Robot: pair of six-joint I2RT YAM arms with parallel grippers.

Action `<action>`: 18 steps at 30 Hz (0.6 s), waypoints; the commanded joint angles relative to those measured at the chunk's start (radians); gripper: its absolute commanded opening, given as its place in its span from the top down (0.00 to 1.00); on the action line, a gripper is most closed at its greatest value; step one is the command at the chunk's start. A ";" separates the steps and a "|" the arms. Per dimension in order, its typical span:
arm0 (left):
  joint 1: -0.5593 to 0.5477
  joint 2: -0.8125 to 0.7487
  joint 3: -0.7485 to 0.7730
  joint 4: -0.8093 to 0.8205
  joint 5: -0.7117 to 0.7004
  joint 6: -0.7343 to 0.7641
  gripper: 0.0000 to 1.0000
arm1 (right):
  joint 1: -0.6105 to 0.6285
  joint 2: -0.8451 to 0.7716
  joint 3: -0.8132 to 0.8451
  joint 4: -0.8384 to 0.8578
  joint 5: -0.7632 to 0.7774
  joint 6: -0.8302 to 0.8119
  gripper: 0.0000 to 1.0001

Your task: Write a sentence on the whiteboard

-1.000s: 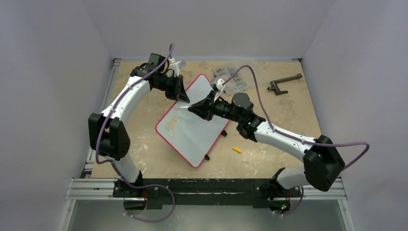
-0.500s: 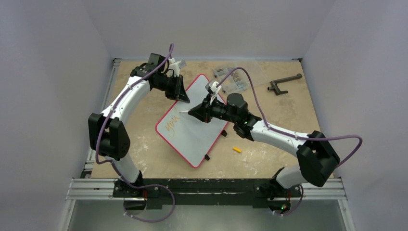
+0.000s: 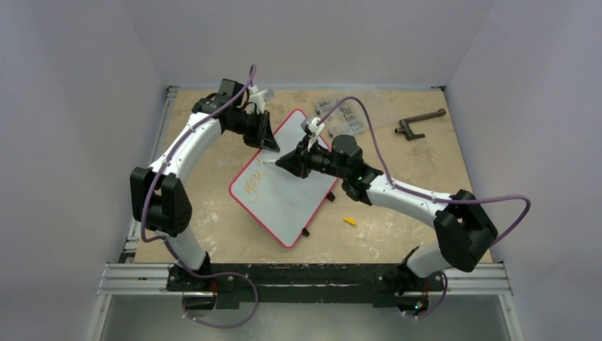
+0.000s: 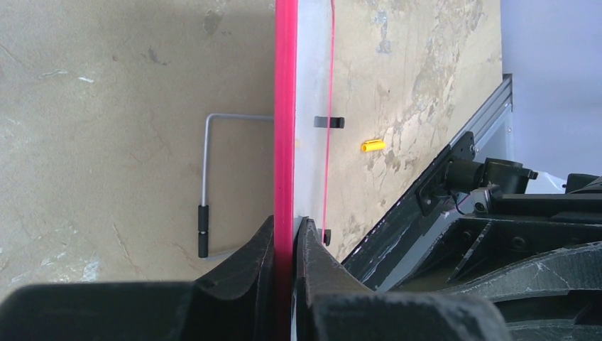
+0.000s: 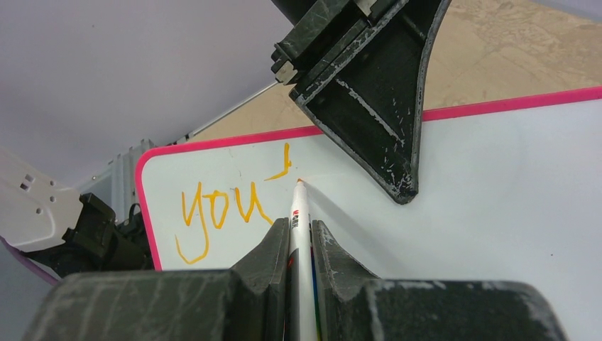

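The right gripper clenches a marker, its tip at the whiteboard mid-surface, just past "you" in the sentence. The left gripper clamps the rim. The second word seems underway, and the next stroke probably needs light, steady contact.

Top external: high, behind near edge, facing down and toward far side; wide, takes in whole table.
Left wrist: close, sighting edge-on along whiteboard rim toward near rail.
Right wrist: close, low over board face, facing left along marker.
Shared: whiteboard in all three; yellow cap in top and left wrist views.
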State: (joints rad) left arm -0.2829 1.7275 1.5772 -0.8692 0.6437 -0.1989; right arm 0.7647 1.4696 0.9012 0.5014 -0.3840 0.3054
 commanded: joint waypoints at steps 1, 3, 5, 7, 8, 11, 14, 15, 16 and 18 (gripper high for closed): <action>0.001 -0.018 -0.013 -0.030 -0.188 0.072 1.00 | -0.002 0.017 0.045 0.029 0.028 -0.016 1.00; 0.001 -0.019 -0.013 -0.030 -0.189 0.072 1.00 | -0.003 0.024 0.042 0.023 0.027 -0.019 1.00; 0.001 -0.017 -0.013 -0.030 -0.188 0.071 1.00 | -0.003 0.025 0.035 0.018 0.025 -0.022 1.00; 0.001 -0.016 -0.014 -0.030 -0.189 0.072 1.00 | -0.002 0.023 0.021 0.018 0.025 -0.024 1.00; 0.001 -0.017 -0.013 -0.029 -0.188 0.071 1.00 | -0.003 0.019 0.014 0.018 0.025 -0.025 1.00; 0.002 -0.018 -0.013 -0.029 -0.188 0.071 1.00 | -0.002 0.009 -0.015 0.017 0.027 -0.028 1.00; 0.001 -0.017 -0.013 -0.030 -0.189 0.070 1.00 | -0.002 -0.006 -0.037 0.013 0.027 -0.029 1.00; 0.001 -0.017 -0.013 -0.030 -0.188 0.070 1.00 | -0.002 -0.011 -0.045 0.012 0.029 -0.029 1.00; 0.001 -0.018 -0.013 -0.030 -0.188 0.071 1.00 | -0.003 -0.015 -0.052 0.011 0.030 -0.031 1.00; 0.001 -0.017 -0.013 -0.029 -0.188 0.072 1.00 | -0.002 -0.023 -0.063 0.000 0.036 -0.033 1.00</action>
State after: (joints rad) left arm -0.2817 1.7275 1.5742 -0.8688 0.6430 -0.1986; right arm 0.7647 1.4693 0.8719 0.5350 -0.3832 0.3016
